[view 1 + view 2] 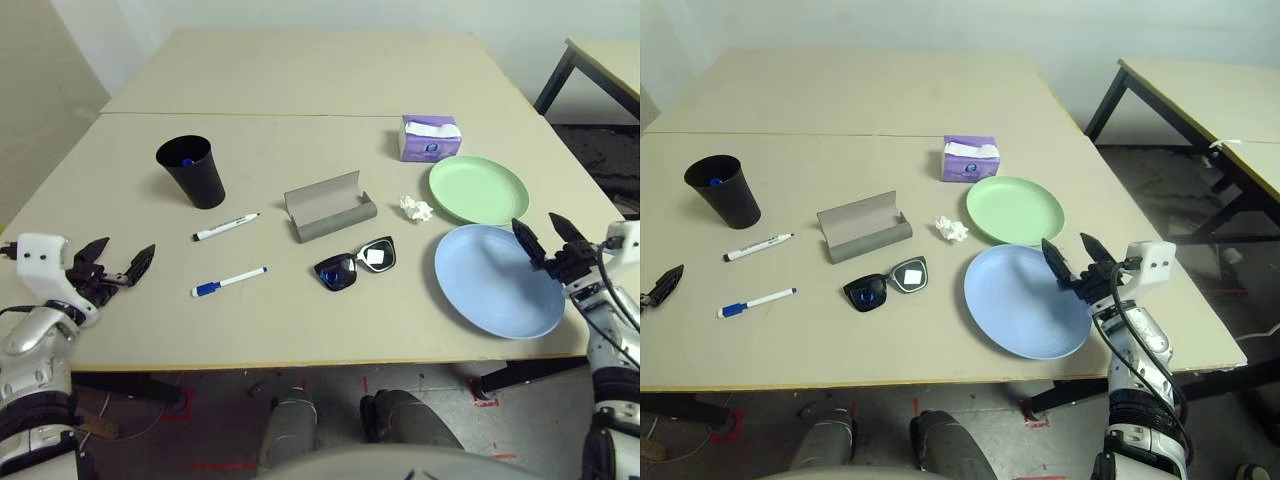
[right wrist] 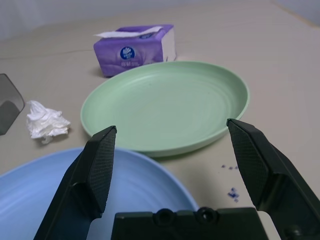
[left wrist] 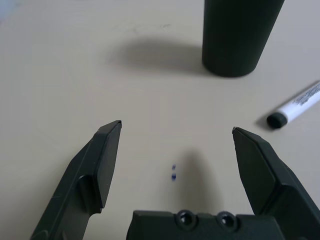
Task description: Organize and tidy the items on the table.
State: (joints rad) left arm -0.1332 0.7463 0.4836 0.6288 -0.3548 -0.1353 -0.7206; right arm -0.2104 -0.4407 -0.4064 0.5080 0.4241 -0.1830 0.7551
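Left eye view: both claws gape empty; black cup (image 1: 192,171) hides something blue inside.

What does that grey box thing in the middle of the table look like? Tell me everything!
The glasses case is a long, narrow grey box that looks like stiff felt or fabric. It lies open on the table, its lid standing up along the back edge, and it looks empty inside. It sits slightly slanted near the middle. The sunglasses lie just in front of it, the crumpled tissue to its right, and the black-capped marker to its left. Nothing touches it.
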